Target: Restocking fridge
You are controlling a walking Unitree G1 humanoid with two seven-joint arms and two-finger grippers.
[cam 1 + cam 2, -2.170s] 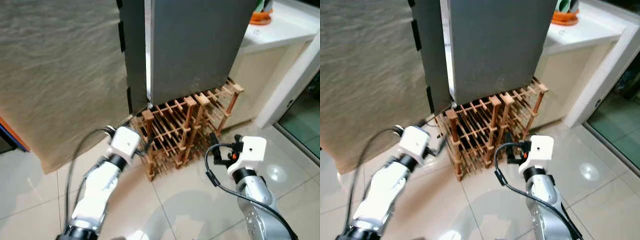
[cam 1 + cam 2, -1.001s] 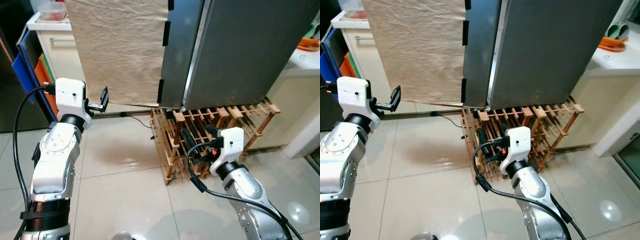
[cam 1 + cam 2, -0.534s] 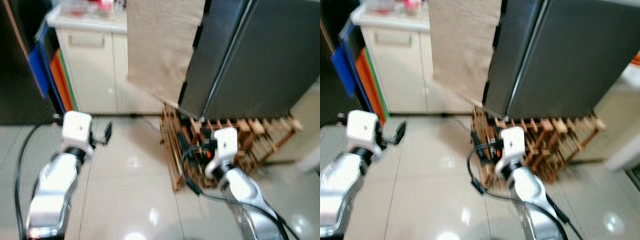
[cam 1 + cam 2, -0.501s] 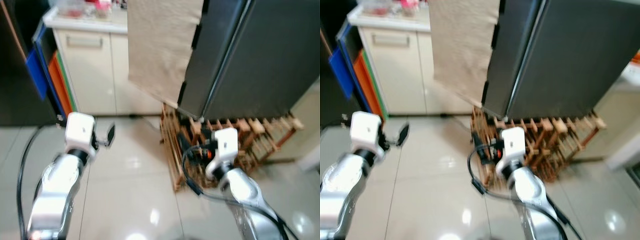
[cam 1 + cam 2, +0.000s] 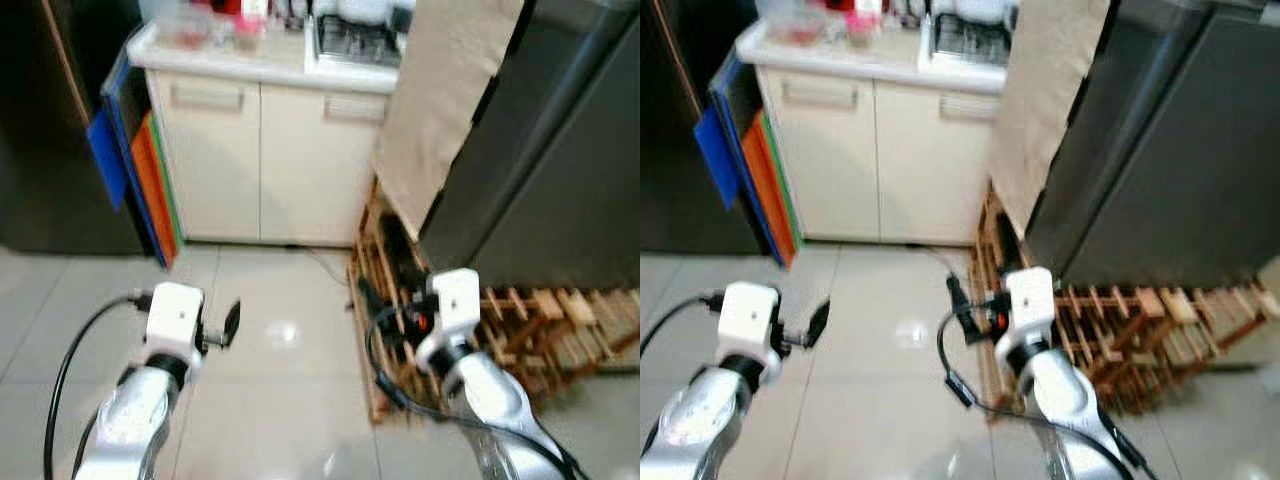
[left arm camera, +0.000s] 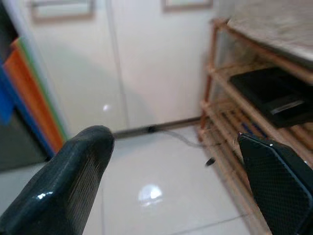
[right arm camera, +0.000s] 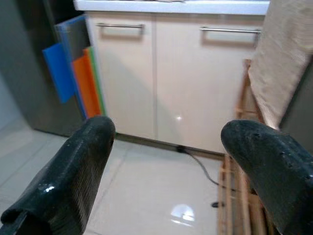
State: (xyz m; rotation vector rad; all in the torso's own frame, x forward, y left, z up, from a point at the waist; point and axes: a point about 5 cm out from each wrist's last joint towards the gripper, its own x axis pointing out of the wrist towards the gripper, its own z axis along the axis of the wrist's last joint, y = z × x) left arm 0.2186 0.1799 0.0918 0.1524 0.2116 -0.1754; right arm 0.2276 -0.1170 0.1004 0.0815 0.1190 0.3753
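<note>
The dark grey fridge (image 5: 560,170) stands at the right, with a beige sheet (image 5: 450,100) hanging on its side. Both arms are held low over the tiled floor, away from the fridge. My left gripper (image 5: 232,322) is open with nothing in it; in the left wrist view its fingers (image 6: 68,186) stand wide apart over the floor. My right gripper (image 5: 955,295) is open and holds nothing, just in front of the wooden rack (image 5: 520,330). The right wrist view faces the cabinet between its spread fingers (image 7: 264,161).
A cream cabinet (image 5: 270,160) with two handled doors stands ahead, with containers and a gas hob on its counter. Blue and orange boards (image 5: 130,170) lean beside a tall dark unit (image 5: 50,120) on the left. A cable (image 7: 200,169) trails on the glossy floor tiles (image 5: 280,380).
The whole view has swung left: the fridge has slid to the right edge and the cabinet now sits ahead. Both grippers stay open and empty, and the left arm is lower.
</note>
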